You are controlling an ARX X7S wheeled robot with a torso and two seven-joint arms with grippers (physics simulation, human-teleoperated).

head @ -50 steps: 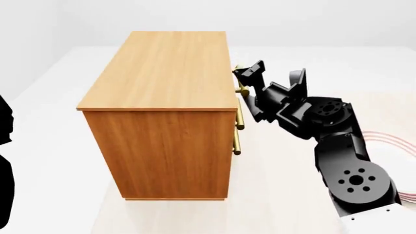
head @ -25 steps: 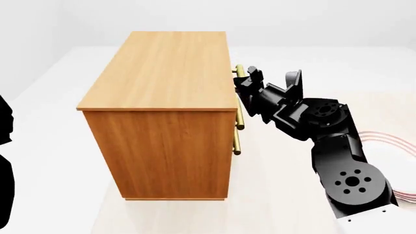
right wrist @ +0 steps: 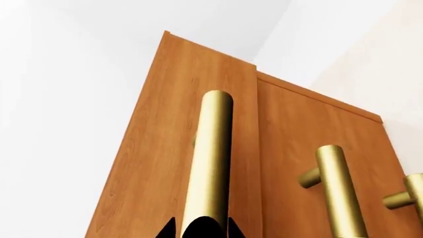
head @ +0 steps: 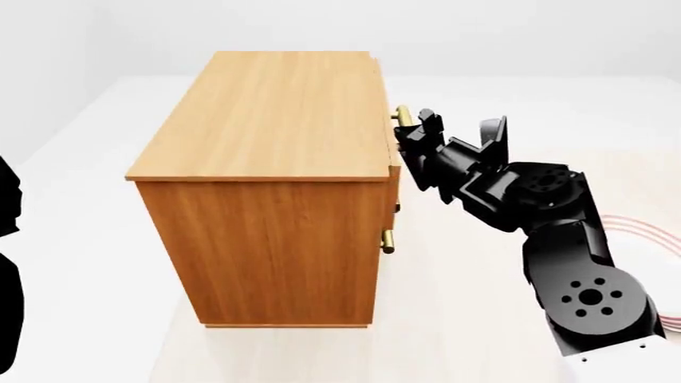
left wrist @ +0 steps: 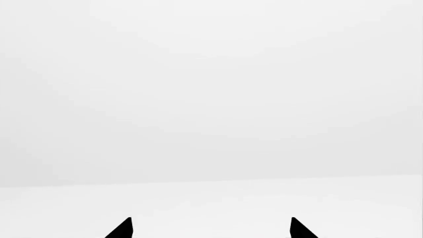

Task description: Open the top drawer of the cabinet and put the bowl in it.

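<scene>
While the left wrist view shows only blank white ground and the two dark tips of the left gripper (left wrist: 210, 229) standing apart on nothing, it adds nothing on the task.

Head view: the right gripper (head: 413, 128) sits at the brass handle (head: 406, 114) of the top drawer (head: 391, 136), whose front stands slightly proud of the cabinet (head: 266, 159). Judged step: pulling the drawer open; the next move calls for a straight pull away from the cabinet face. The interior is not exposed, so contents cannot be told. The bowl is in no view.

Right wrist view: the fingertips (right wrist: 172, 229) flank the handle bar closely, apparently clamped on it. The lower handles (right wrist: 338, 188) lie set back.
</scene>
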